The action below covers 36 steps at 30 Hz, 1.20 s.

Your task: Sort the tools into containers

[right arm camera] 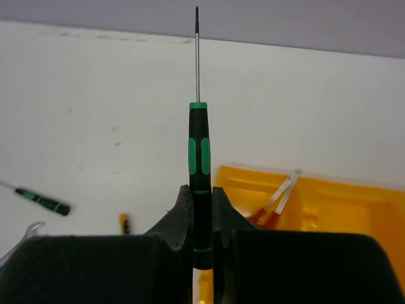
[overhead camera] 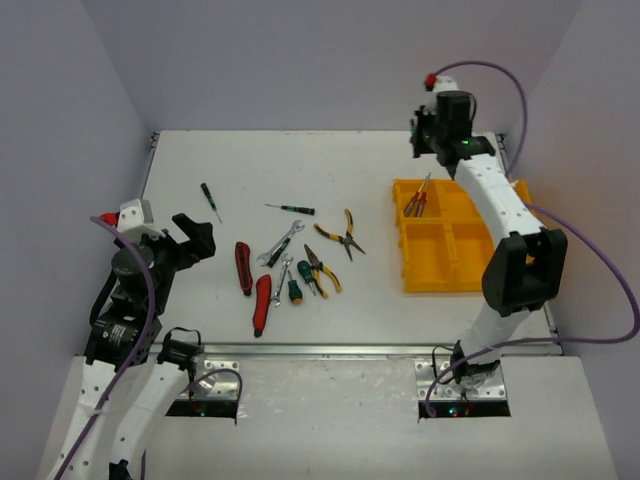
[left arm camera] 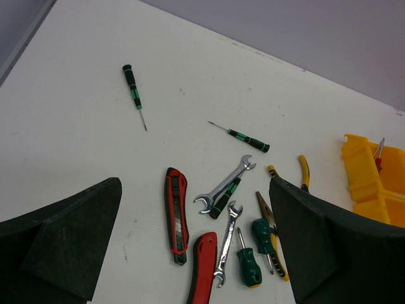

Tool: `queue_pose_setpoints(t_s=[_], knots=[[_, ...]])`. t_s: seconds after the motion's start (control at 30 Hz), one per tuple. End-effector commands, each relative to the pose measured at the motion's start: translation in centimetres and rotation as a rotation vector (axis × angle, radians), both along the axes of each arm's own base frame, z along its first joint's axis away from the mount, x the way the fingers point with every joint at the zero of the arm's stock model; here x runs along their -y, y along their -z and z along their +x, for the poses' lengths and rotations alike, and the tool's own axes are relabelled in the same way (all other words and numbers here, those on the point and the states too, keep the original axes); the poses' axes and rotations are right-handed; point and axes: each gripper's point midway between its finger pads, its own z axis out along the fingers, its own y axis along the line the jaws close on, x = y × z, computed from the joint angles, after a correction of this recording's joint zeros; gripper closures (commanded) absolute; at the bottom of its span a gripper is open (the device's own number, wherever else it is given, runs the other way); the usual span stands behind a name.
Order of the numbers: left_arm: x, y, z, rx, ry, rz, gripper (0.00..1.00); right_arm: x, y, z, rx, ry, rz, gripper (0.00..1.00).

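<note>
About halfway out from the bases, the left gripper [overhead camera: 197,238] hangs over the left side of the worktop [overhead camera: 200,150], its fingers spread wide and holding nothing. Just to its right lie the two red-black utility knives [overhead camera: 262,305], side by side. Next to them sit two stubby green-handled screwdrivers [overhead camera: 294,290], a small silver wrench [overhead camera: 281,280] and one pair of yellow-black pliers [overhead camera: 322,270]. A step farther out there's a second wrench [overhead camera: 283,243] lying across a dark handle, then a second pair of pliers [overhead camera: 345,232]. Beyond those, two slim black-green screwdrivers [overhead camera: 290,209] lie apart from each other on the open white surface.

Over on the right sits the yellow tray [overhead camera: 440,275], with red-handled screwdrivers [overhead camera: 417,200] lying in its far left compartment. At the back, the right gripper [right arm camera: 201,196] is clamped tight on a black-green precision screwdriver [right arm camera: 199,152]. It grips the handle low, with the shaft pointing straight out past the fingertips. It hangs around the tray's far left corner, with the red pair below and to its right.
</note>
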Motion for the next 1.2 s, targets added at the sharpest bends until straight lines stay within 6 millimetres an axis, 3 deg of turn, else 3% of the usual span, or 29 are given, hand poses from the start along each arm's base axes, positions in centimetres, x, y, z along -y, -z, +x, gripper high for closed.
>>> queue_pose_setpoints(t_s=[0.0, 0.07, 0.17, 0.33, 0.47, 0.6, 0.7, 0.8, 0.9, 1.0, 1.03, 1.13, 1.17], knots=[[0.3, -1.0, 0.5, 0.044, 0.015, -0.003, 0.00, 13.8, 5.2, -2.2, -0.138, 0.428, 0.059, 1.00], [0.3, -0.9, 0.5, 0.043, 0.017, -0.003, 0.00, 17.4, 6.8, -3.1, -0.174, 0.517, 0.067, 1.00], [0.3, -0.9, 0.5, 0.042, 0.015, -0.002, 0.00, 19.8, 9.6, -4.0, -0.236, 0.574, 0.055, 0.97], [0.4, -0.7, 0.8, 0.027, 0.017, 0.000, 0.00, 20.4, 13.8, -3.9, -0.317, 0.587, 0.045, 0.94], [0.3, -0.6, 0.9, 0.020, 0.015, 0.002, 0.00, 20.2, 14.8, -3.5, -0.336, 0.597, 0.068, 0.91], [0.3, -0.4, 1.0, 0.011, 0.011, 0.005, 0.00, 19.9, 14.9, -4.1, -0.346, 0.621, 0.099, 0.70], [0.2, 0.2, 1.4, -0.017, 0.001, 0.008, 0.00, 19.9, 13.9, -4.4, -0.331, 0.632, 0.112, 0.46], [-0.2, 1.4, 2.4, -0.096, -0.049, 0.005, 0.00, 19.5, 11.4, -4.4, -0.291, 0.616, 0.131, 0.37], [-0.9, 2.6, 3.5, -0.183, -0.151, -0.042, 0.00, 18.2, 8.0, -4.6, -0.235, 0.562, 0.179, 0.35], [-0.3, 4.7, 6.1, -0.280, -0.221, -0.122, 0.00, 15.2, 5.0, -5.5, -0.191, 0.467, 0.228, 0.34], [-0.5, 5.0, 6.9, -0.288, -0.263, -0.152, 0.00, 14.2, 4.8, -6.2, -0.198, 0.433, 0.229, 0.34], [-0.7, 7.0, 10.1, -0.372, -0.347, -0.215, 0.00, 9.9, 2.5, -8.2, -0.156, 0.311, 0.215, 0.20], [-1.1, 7.6, 11.1, -0.394, -0.357, -0.240, 0.00, 7.8, 3.0, -9.5, -0.175, 0.248, 0.212, 0.11]])
